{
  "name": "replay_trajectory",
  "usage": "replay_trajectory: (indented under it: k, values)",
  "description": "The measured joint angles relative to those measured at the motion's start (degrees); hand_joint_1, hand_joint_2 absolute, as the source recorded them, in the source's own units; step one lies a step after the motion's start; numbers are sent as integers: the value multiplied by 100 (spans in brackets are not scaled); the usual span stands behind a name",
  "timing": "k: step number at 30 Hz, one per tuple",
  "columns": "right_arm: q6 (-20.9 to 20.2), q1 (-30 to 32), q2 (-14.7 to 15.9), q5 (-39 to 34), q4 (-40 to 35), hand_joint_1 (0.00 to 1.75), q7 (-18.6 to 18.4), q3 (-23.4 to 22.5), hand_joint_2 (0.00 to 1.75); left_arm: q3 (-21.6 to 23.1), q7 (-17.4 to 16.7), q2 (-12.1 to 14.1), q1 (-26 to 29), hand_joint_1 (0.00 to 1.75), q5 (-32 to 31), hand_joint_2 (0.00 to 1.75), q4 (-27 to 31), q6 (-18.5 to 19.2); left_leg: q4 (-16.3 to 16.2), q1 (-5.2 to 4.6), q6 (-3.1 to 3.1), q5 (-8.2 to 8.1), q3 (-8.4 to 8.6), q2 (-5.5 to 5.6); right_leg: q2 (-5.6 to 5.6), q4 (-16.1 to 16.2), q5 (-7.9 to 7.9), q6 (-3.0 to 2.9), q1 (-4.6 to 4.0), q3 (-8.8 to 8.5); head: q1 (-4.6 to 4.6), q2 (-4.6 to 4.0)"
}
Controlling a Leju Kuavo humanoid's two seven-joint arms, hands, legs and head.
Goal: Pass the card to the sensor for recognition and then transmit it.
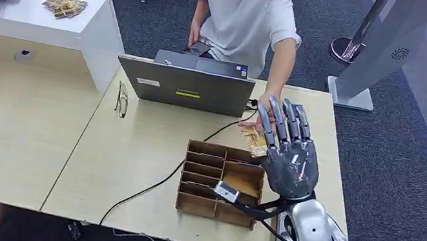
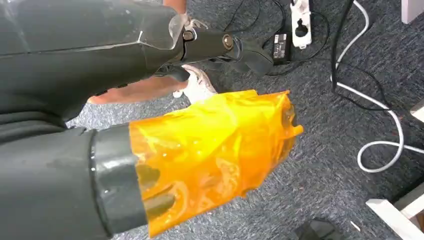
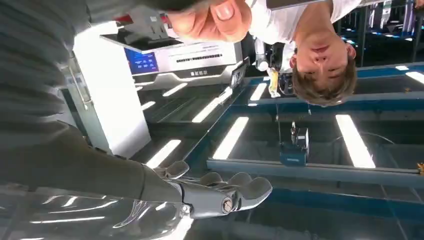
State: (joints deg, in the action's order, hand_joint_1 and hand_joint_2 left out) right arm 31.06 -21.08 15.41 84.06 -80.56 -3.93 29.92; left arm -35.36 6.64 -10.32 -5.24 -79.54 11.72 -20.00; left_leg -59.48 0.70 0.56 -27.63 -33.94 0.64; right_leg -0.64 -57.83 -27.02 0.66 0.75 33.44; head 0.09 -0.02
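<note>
Tabletop lies below the raised right robot hand; a person sits beyond it, behind a laptop. A cardboard divider box sits just below and inboard of the robot hand, with the robot's right wrist camera hanging over it. Right robot hand: fingers spread, upright, holding nothing. The card appears to be just behind its fingers, at the person's hand, partly hidden. Left robot hand, wrapped in orange film, hangs over the floor; cannot tell its finger state. Judgement: handover step, either receiving or just given. Next move depends on who holds the card.
</note>
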Motion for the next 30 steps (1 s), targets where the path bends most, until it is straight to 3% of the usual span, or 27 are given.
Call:
replay_trajectory:
  k: [1, 5, 30]
  values:
    - [0, -2, -2, -9, 7, 155, 11, 2, 175, 0, 0, 0, 0, 0, 0, 0, 0, 0, 0, 0, 0, 0, 0, 0, 1, 0, 0, 0, 0, 0, -2, 0]
    - [-2, -24, -4, -17, 26, 173, 13, 13, 175, 0, 0, 0, 1, 0, 2, 0, 0, 0, 0, 0, 0, 0, 0, 0, 1, 0, 0, 0, 0, 0, -2, 0]
    - [26, -55, -28, -306, 48, 175, 92, 103, 175, 4, -7, 9, 8, 0, 18, 0, 0, -26, 0, 0, 0, 0, 0, 1, 2, 0, 0, 0, 0, 0, -2, 0]
